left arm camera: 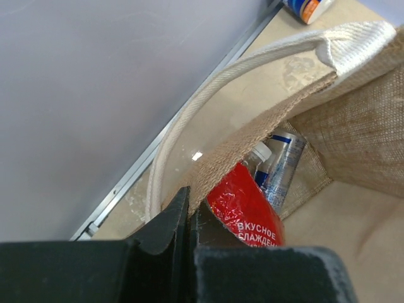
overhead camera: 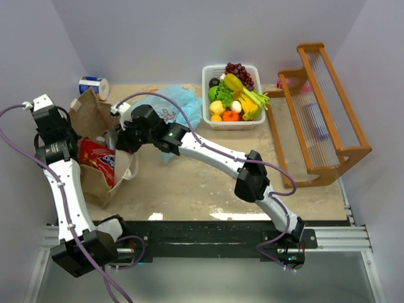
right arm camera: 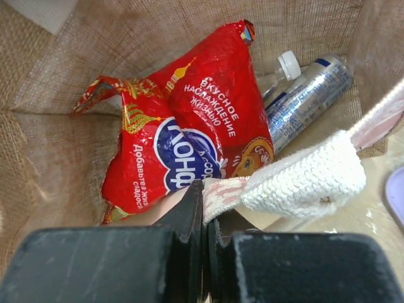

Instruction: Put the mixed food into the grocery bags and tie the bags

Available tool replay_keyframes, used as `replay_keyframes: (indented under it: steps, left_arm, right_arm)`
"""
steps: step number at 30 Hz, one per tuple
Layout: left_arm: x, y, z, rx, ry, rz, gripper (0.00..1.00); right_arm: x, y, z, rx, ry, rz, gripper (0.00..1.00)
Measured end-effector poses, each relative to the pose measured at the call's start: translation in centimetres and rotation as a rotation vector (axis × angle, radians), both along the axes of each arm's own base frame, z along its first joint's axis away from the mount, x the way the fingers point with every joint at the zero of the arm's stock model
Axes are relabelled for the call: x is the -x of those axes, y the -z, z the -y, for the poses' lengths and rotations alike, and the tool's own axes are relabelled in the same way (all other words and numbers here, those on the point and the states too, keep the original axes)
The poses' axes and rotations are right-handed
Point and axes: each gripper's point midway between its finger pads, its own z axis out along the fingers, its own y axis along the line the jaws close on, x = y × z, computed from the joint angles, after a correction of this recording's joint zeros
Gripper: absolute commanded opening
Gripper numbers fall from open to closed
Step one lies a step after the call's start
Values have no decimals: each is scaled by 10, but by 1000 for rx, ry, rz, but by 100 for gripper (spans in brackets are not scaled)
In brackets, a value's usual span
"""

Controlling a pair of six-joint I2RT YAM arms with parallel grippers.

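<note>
The brown bag (overhead camera: pixel 91 117) with white handles stands open at the left. It holds a red snack packet (right arm camera: pixel 183 139), a silver can (right arm camera: pixel 309 95) and a small bottle (right arm camera: pixel 285 65). My left gripper (left arm camera: pixel 190 205) is shut on the bag's rim, beside its white handle (left arm camera: pixel 208 88). My right gripper (right arm camera: pixel 208 199) is shut on the other white handle (right arm camera: pixel 303 180), over the bag's mouth. In the top view the left gripper (overhead camera: pixel 72 134) and right gripper (overhead camera: pixel 123 140) hold opposite sides. The light-blue bag (overhead camera: pixel 177 101) lies behind the right arm. The mixed food (overhead camera: pixel 235 95) is piled in a basket.
The white slotted basket (overhead camera: pixel 205 95) stands at the back centre. An orange wooden rack (overhead camera: pixel 322 113) with a lilac board fills the right side. A blue-and-white can (overhead camera: pixel 93 85) lies at the back left corner, also in the left wrist view (left arm camera: pixel 306 7).
</note>
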Motion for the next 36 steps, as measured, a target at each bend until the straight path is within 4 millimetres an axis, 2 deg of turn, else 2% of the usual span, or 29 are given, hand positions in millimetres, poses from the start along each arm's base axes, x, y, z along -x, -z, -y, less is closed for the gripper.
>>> replay_keyframes:
  steps: [3,5,6,7,9,10,11,13,16,19,20,22,24,26,28,29,33,36]
  left_arm:
    - [4,11,-1,3,-10,-18,0]
    - [1,21,-3,14,-12,-43,3]
    - [-2,25,-4,19,-11,-54,10]
    - [-4,30,-5,23,-9,-65,29]
    - [-8,35,-6,27,-3,-77,56]
    - [-10,32,-7,20,0,-68,74]
    - [-12,29,-8,10,3,-59,78]
    - [-16,10,-10,-10,5,-15,84]
    - [-25,-31,-11,-49,23,79,87]
    - [-34,-81,-4,-89,67,203,88]
    - [-38,-103,2,-106,94,253,88]
    - [-48,-129,25,-130,161,313,89]
    - [-66,-154,67,-140,292,375,89]
    - [-85,-167,111,-125,432,418,89]
    - [-104,-165,148,-101,548,431,89]
    - [-113,-157,160,-93,584,418,89]
    - [-137,-113,194,-49,692,356,89]
    - [-141,-81,201,-25,725,312,91]
  right_arm:
    - [1,4,-4,-8,-12,-3,0]
    - [2,5,-6,-12,-16,-6,14]
    - [3,5,-7,-16,-17,-9,25]
    - [2,5,-9,-22,-16,-11,45]
    - [2,0,-12,-42,-22,-9,62]
    - [3,-3,-13,-53,-21,-16,76]
    - [3,-8,-14,-66,-26,-11,81]
    - [3,-26,-14,-102,-28,11,89]
    - [6,-51,-4,-122,-24,46,92]
    - [5,-86,25,-120,34,100,92]
    - [5,-102,41,-123,66,120,92]
    - [4,-127,68,-136,122,150,92]
    - [-1,-145,101,-137,202,171,93]
    - [-10,-147,128,-126,284,185,93]
    - [-18,-131,149,-86,355,177,93]
    - [-23,-115,156,-60,387,163,93]
    - [-22,-10,168,117,448,34,93]
    - [-12,64,173,217,476,-79,93]
